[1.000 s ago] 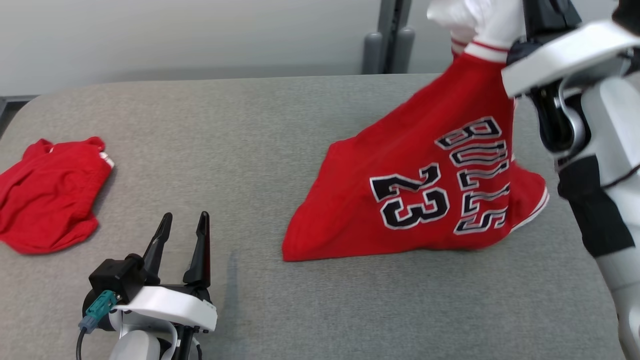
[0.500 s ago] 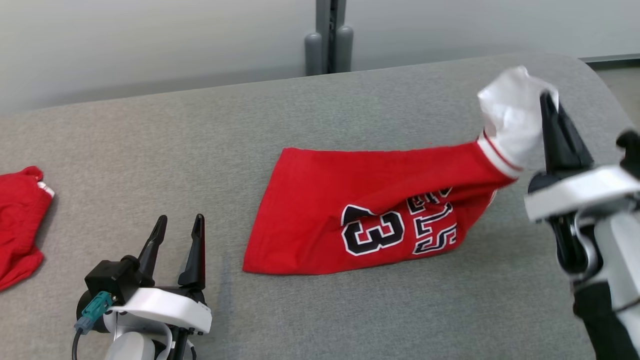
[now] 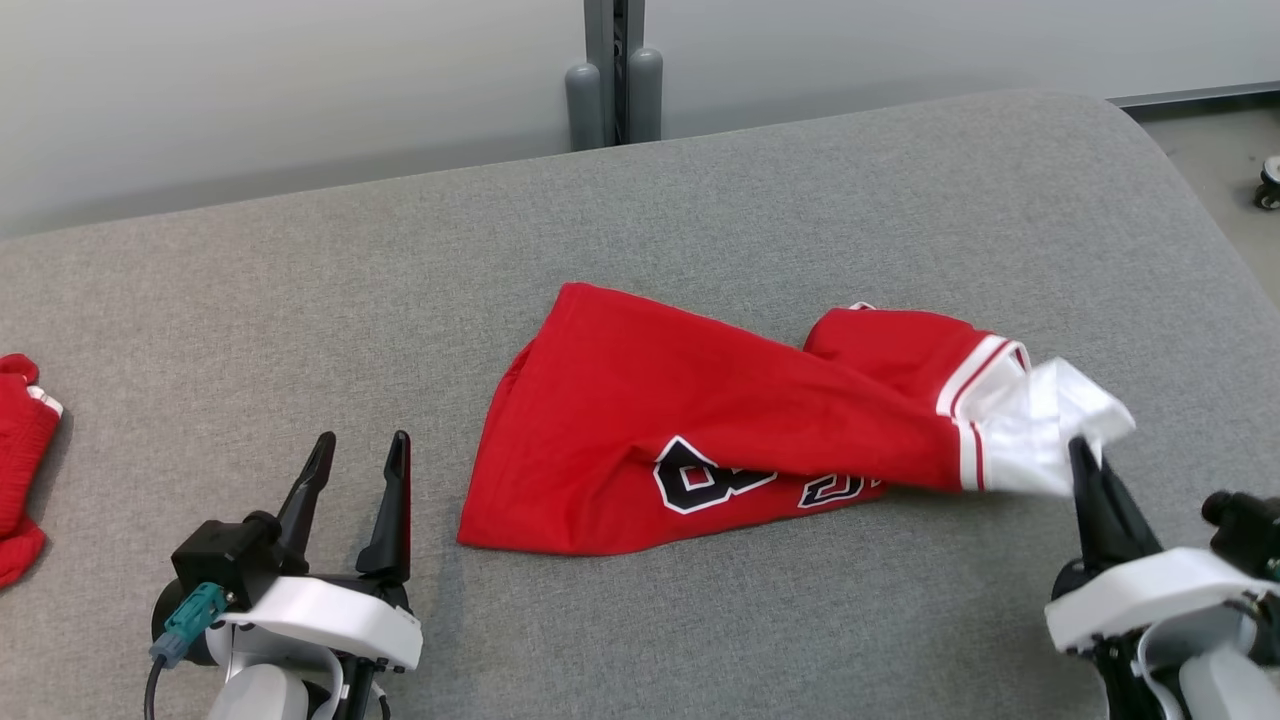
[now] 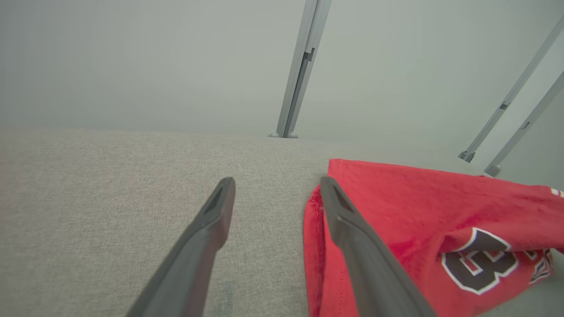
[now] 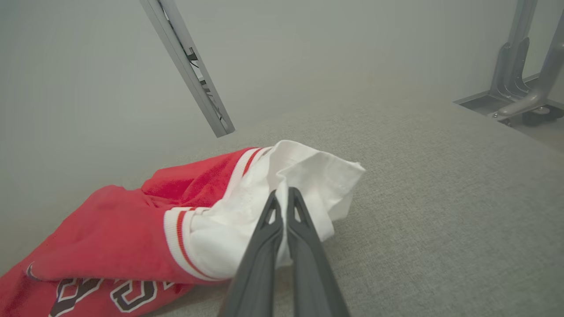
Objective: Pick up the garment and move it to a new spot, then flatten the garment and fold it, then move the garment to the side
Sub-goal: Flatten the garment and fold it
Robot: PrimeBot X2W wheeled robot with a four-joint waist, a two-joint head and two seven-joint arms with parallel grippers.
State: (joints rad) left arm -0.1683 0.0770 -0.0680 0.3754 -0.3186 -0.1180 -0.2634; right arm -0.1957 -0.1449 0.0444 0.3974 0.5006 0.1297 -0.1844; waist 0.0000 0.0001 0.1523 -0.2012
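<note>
The garment [image 3: 690, 420] is a red jersey with black-and-white lettering and white sleeves, lying loosely folded over itself in the middle of the grey table [image 3: 800, 200]. My right gripper [image 3: 1085, 450] sits at its right end, shut on the white sleeve [image 3: 1040, 430]. The right wrist view shows the closed fingers pinching the white sleeve [image 5: 264, 207] of the garment [image 5: 110, 237]. Near the front left, my left gripper [image 3: 358, 452] stands open and holds nothing. In the left wrist view the left gripper [image 4: 277, 187] has the garment's [image 4: 418, 211] red edge just beside its right finger.
A second red garment [image 3: 20, 460] lies at the table's far left edge. A grey post [image 3: 612, 70] stands behind the table against the pale wall. The table's right edge drops to the floor, where a caster [image 3: 1268, 182] shows.
My right gripper has come down from high at the back right to the table's front right, still holding the sleeve; the jersey has gone from hanging to lying down. The camera has turned right.
</note>
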